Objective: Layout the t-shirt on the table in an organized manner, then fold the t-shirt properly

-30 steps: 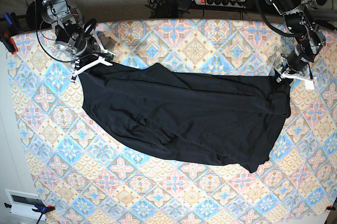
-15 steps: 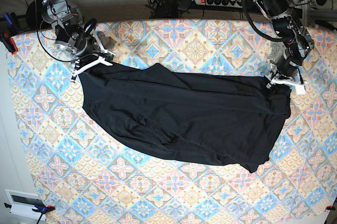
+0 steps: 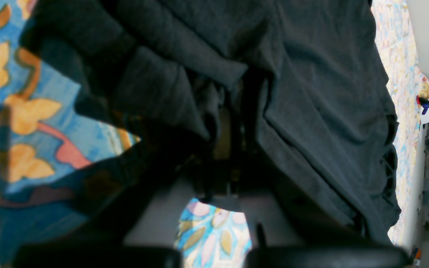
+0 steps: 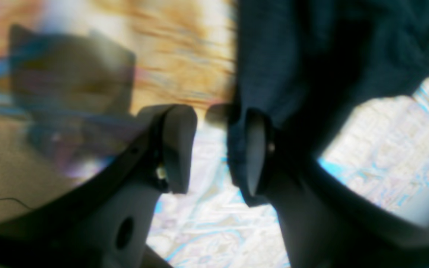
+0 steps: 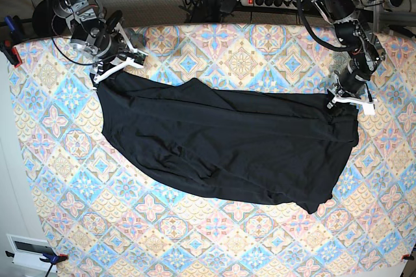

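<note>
The base view looks straight down from above the table (image 5: pixel 58 179), taking in almost its whole patterned top, with both arms entering from the upper edge of the frame. The left wrist view sits very close over the t-shirt (image 3: pixel 311 93), dark folds filling most of the frame. The right wrist view, blurred and equally near, looks past its own fingers (image 4: pixel 179 145) at cloth edge and pattern.
</note>
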`<act>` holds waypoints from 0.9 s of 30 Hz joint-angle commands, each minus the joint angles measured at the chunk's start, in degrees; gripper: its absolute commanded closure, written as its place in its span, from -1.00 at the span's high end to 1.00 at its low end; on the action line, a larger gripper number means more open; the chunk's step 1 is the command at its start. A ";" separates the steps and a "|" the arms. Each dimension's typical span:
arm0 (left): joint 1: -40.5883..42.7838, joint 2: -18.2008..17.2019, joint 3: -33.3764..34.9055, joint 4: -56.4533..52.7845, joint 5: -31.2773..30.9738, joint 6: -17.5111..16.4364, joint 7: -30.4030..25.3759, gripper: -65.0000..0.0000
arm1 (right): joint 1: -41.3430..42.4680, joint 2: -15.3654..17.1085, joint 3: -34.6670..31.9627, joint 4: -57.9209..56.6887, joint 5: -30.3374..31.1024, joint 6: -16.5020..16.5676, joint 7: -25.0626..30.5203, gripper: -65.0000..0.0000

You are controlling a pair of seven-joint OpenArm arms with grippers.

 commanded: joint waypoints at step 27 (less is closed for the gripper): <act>-0.06 -0.28 0.13 0.23 1.20 0.41 2.05 -1.00 | 3.62 0.62 0.59 0.08 1.35 -4.88 0.32 -0.29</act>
